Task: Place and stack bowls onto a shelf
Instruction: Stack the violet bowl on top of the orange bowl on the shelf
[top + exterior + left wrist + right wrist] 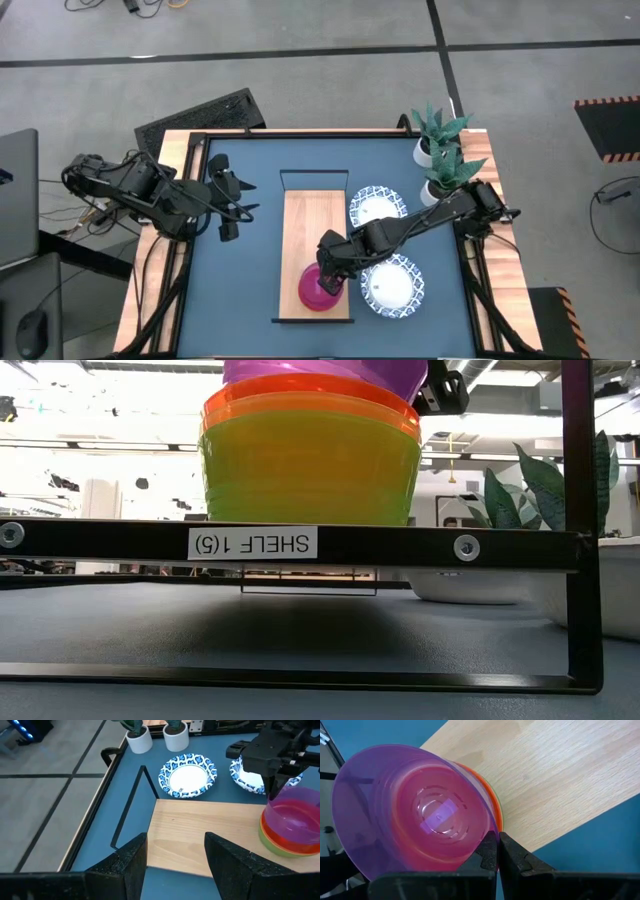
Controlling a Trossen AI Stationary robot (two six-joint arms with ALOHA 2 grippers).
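Spanning blue tabletop [240,280]: wooden shelf [312,225]

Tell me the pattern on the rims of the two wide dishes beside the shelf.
Blue ornamental print on white dishes, clearest in the left wrist view.

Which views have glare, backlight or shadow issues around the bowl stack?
Low view: bright room behind backlights the stack of bowls, so the translucent yellow glows; dark shadow on the tabletop under the shelf. Right wrist view: purple bowl, its rim pinched by the right gripper, shows a pale reflection in its base. High view: even light, no glare.
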